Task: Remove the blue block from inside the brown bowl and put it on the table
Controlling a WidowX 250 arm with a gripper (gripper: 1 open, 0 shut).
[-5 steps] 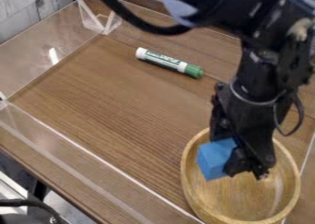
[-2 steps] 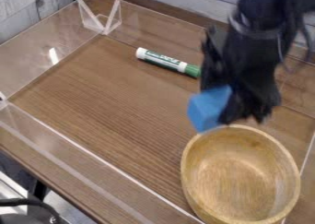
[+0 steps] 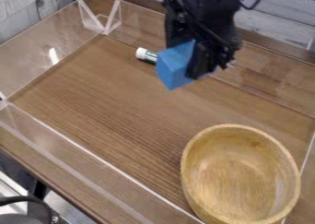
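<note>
Bright blue block (image 3: 176, 64), light-brown grained bowl (image 3: 241, 217), dark wood-grain table (image 3: 110, 117).

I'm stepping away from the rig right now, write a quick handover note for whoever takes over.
Gripper: shut on the blue block, held in the air above the table, over the marker pen.
Brown bowl: empty, at the near right of the table.
Done: block is out of the bowl.
Left: lower the block onto bare table, away from the pen, open the gripper and pull back.
</note>
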